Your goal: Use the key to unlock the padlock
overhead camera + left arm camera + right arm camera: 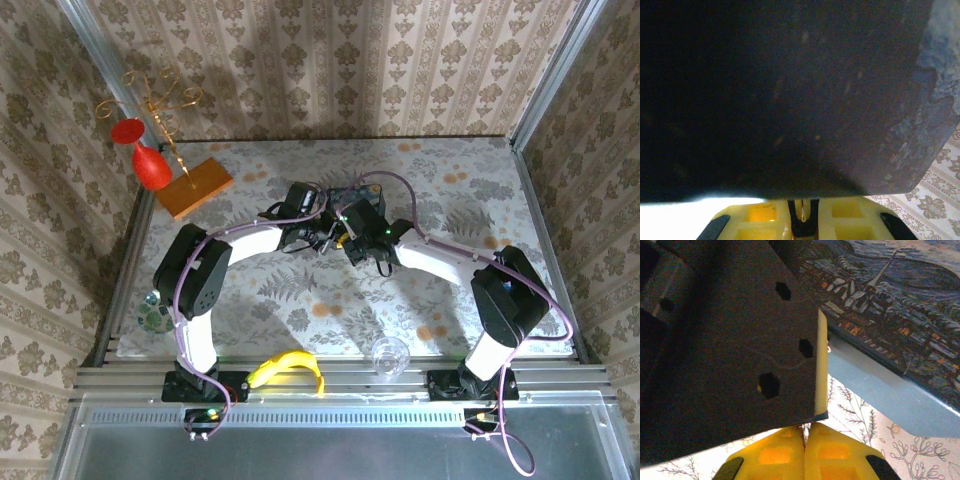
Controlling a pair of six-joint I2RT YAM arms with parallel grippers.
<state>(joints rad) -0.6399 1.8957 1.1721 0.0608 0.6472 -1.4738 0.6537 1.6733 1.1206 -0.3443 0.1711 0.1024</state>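
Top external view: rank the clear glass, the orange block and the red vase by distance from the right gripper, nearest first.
1. Clear glass, near edge, closest to the right gripper.
2. Orange block, far left.
3. Red vase, far-left corner.

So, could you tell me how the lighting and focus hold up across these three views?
Top external: even light, soft shadows on the table. Left wrist: nearly black, a close blurred surface, with a blown-out white strip at lower left. Right wrist: the near dark panel is shadowed, the blue painted tin well lit.
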